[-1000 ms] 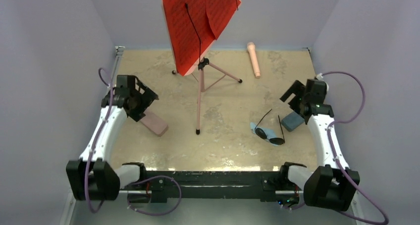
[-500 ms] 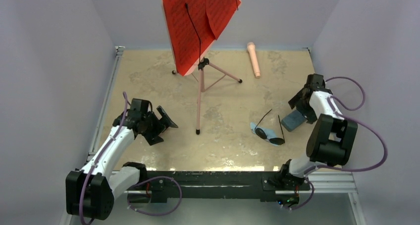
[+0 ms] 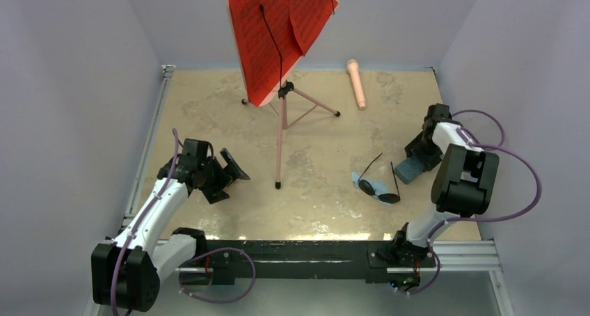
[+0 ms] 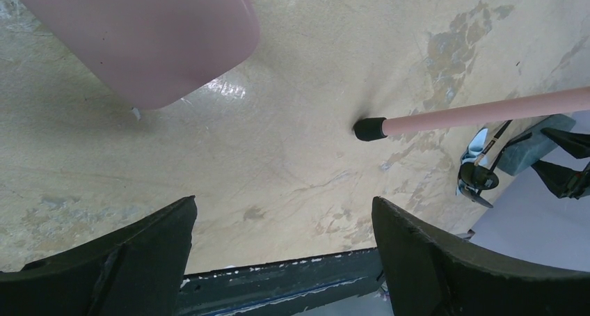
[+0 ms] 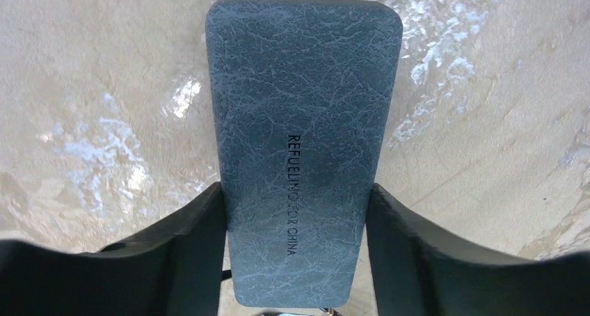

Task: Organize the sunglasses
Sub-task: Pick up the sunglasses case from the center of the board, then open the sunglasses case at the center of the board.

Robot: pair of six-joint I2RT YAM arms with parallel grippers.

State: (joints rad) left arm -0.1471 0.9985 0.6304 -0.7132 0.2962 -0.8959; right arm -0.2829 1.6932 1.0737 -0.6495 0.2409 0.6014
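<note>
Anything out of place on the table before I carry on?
The black sunglasses lie unfolded, arms splayed, atop a light blue cloth beside the grey-blue case that the right hand grips. A tripod music stand with red sheets stands mid-table. Nothing looks spilled or broken.

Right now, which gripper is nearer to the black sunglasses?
Right. The right gripper straddles the grey-blue case just right of the black sunglasses; the left gripper hangs open far to their left, beyond the music stand.

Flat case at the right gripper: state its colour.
Grey-blue case, clearest in the right wrist view.
</note>
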